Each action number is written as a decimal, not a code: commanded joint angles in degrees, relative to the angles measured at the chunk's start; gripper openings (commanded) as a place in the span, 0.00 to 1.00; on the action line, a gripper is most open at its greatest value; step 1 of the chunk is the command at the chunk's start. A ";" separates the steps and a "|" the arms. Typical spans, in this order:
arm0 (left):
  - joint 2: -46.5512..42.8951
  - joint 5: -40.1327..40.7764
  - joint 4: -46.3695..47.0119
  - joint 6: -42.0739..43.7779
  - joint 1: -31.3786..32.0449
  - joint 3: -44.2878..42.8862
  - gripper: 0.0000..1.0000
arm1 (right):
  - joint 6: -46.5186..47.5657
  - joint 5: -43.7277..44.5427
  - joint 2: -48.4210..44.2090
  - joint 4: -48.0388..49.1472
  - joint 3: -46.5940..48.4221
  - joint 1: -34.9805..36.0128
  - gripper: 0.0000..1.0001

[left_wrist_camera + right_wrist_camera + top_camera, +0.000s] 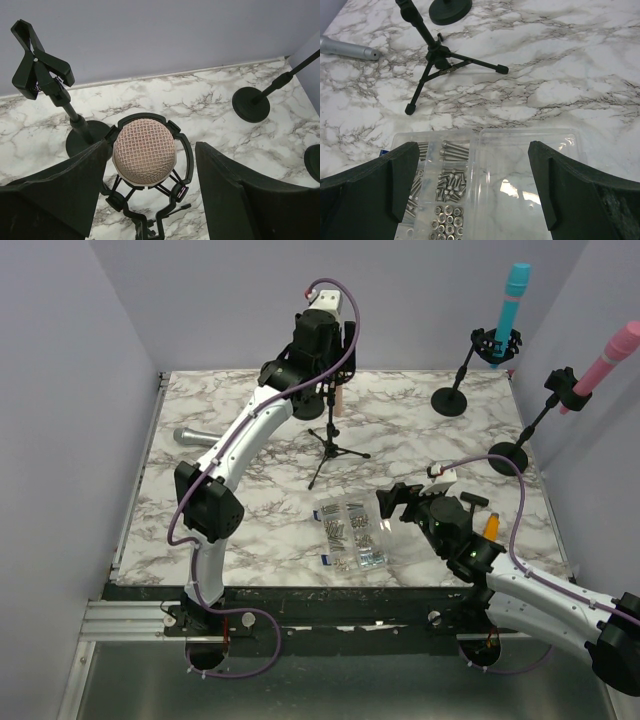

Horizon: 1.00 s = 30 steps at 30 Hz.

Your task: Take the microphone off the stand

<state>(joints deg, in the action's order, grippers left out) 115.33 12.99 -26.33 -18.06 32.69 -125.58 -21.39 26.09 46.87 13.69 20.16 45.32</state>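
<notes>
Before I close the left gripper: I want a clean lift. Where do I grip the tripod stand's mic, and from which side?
Grip the mic by its mesh head, from the front. It stands upright and pokes above the mount ring, which cages the body below; only the head's sides are free.

No legible text or markings

White arm links (262,425), black joints (210,512), purple cables (353,325) (looping loosely), matte black fingers (60,195)
</notes>
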 commanded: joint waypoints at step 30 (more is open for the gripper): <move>-3.08 -5.75 -3.90 1.45 -0.43 -8.55 0.00 | 0.35 1.68 0.06 1.52 -0.74 0.30 1.00</move>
<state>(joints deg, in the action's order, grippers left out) 117.71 10.41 -30.17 -17.08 32.25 -131.44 -21.37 26.11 46.87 13.69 20.16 45.32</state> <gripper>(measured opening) 0.482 0.998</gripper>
